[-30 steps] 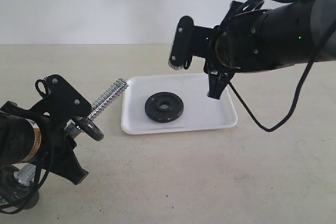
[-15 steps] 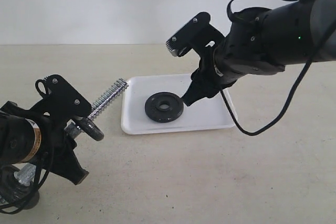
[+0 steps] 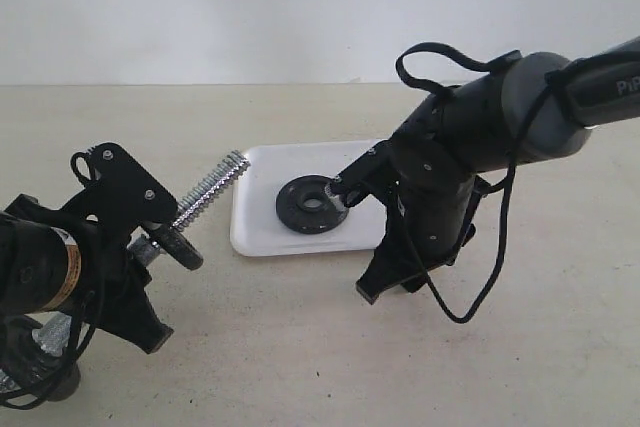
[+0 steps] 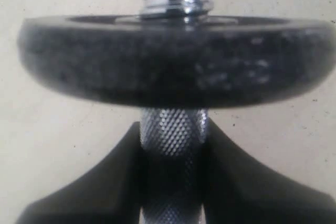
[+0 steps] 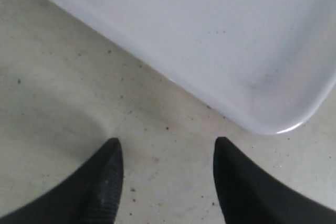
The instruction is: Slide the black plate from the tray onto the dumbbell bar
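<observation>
The black plate (image 3: 312, 204) lies flat on the white tray (image 3: 262, 232), left of the tray's middle. My left gripper (image 3: 148, 239) (image 4: 173, 129) is shut on the knurled middle of the dumbbell bar (image 3: 208, 193) (image 4: 173, 135). It holds the bar tilted, threaded end toward the tray. Another black disc (image 3: 176, 245) (image 4: 173, 61) sits on the bar just past the fingers. My right gripper (image 3: 357, 239) (image 5: 167, 142) is open and empty. It is low at the tray's front edge, right of the plate. Its wrist view shows bare table and a tray corner (image 5: 273, 124); the plate is out of that view.
The beige table (image 3: 300, 347) runs all round the tray. The right arm's black cable (image 3: 480, 287) loops down toward the table right of the tray. A plain white wall stands behind.
My right arm has swung down from above the tray's far side to low at its front edge, and its jaws have spread a little. The left arm and bar have barely moved.
</observation>
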